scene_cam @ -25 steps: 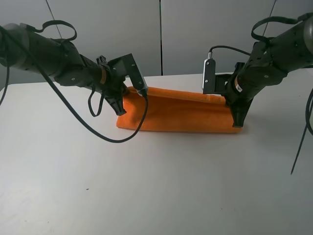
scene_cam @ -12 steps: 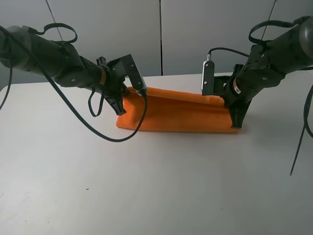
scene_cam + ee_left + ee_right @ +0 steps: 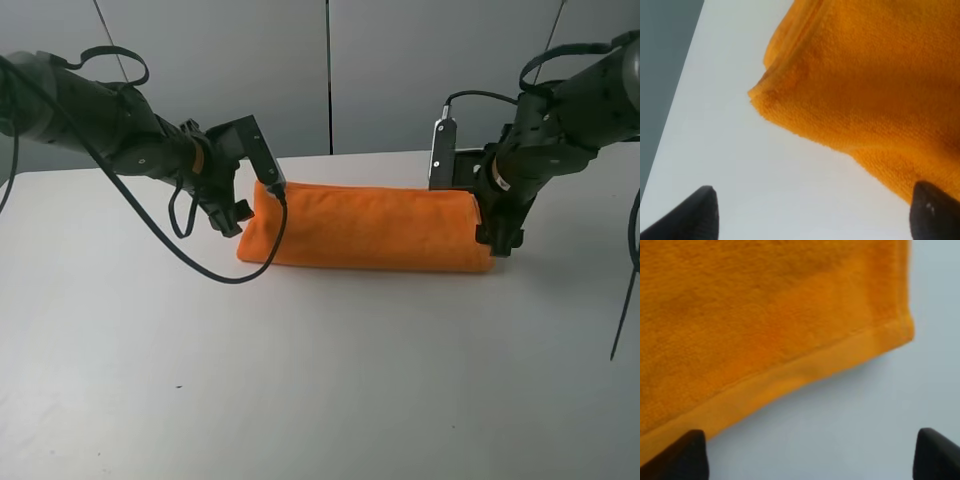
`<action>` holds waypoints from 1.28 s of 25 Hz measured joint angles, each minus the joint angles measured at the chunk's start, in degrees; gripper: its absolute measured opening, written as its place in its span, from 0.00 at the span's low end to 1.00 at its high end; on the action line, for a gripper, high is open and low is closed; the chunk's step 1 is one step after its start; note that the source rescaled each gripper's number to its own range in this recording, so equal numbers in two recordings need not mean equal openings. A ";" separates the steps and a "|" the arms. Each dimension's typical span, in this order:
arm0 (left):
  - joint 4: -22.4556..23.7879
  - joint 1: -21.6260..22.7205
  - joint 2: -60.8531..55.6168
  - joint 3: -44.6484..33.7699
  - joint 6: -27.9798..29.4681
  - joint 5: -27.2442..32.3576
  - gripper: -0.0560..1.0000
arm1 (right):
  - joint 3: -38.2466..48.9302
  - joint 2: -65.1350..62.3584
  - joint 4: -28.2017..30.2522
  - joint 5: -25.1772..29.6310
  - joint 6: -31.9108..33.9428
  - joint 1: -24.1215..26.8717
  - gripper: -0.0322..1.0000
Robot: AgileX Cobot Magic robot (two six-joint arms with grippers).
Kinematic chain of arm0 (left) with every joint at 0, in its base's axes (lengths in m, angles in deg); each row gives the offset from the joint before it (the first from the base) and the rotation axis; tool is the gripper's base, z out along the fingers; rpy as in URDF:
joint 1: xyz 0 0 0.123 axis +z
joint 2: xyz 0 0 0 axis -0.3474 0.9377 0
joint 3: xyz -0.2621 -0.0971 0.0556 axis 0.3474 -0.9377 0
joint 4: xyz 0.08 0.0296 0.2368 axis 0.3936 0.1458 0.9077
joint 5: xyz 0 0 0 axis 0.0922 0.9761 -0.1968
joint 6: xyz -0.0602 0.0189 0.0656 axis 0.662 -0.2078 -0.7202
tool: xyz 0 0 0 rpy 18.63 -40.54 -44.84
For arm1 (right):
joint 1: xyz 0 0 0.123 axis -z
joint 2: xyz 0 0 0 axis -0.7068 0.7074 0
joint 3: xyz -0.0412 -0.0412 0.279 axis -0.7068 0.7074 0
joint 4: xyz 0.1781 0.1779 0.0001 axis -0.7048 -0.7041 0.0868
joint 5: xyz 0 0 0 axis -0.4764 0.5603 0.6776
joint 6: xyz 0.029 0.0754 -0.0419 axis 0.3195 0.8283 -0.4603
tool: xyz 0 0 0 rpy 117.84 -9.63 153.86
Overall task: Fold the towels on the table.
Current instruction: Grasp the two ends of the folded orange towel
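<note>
1. Bright, even, diffuse light from above — the white table (image 3: 320, 380) carries only faint, soft shadows beneath the arms (image 3: 100, 125).
2. In the wrist views the towel (image 3: 870, 75) pile ahead of the left gripper (image 3: 815, 215) is fairly sharp; the fingertips (image 3: 697, 215) themselves are dark, blurred shapes.

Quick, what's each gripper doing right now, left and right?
Left gripper: open, not gripping the bright orange terry cloth towel.
Right gripper: open, also holding nothing.

You have the smooth white table (image 3: 320, 390) bare across its near side. Along the far side, the folded orange terry towel (image 3: 370, 228) blocks passage. The black left gripper (image 3: 232, 212) and right gripper (image 3: 500, 238) crowd its ends, and a black cable (image 3: 200, 272) loops low.
</note>
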 joint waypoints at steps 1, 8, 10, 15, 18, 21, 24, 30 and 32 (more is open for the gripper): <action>0.00 0.00 -0.21 0.00 0.00 0.00 0.99 | 0.00 -0.62 1.26 0.00 2.54 0.03 0.95; -4.24 0.00 -3.49 1.18 10.70 3.81 0.99 | 0.00 -6.38 -7.86 0.00 17.46 0.03 1.00; -8.76 0.00 -3.49 2.61 14.02 7.45 1.00 | 0.00 -7.50 -15.14 0.53 18.79 0.03 1.00; -22.76 1.01 -3.38 5.01 15.91 11.96 1.00 | -2.56 -7.92 -36.19 5.22 13.31 1.47 1.00; -27.97 1.68 -3.26 6.99 16.06 13.81 1.00 | -3.47 -7.92 -48.90 6.07 7.30 3.50 1.00; -33.45 2.18 -1.60 9.16 13.71 17.41 1.00 | -3.55 -7.92 -60.93 7.22 0.54 6.85 1.00; -38.11 2.27 1.62 11.00 10.50 21.05 1.00 | -3.55 -7.66 -70.94 8.62 -5.98 10.00 1.00; -40.75 2.27 7.19 14.17 9.54 23.15 1.00 | -3.61 -6.98 -80.76 8.01 -11.33 11.88 1.00; -41.21 2.27 8.20 15.19 9.54 23.58 1.00 | -3.69 -6.23 -81.71 7.41 -11.48 11.88 1.00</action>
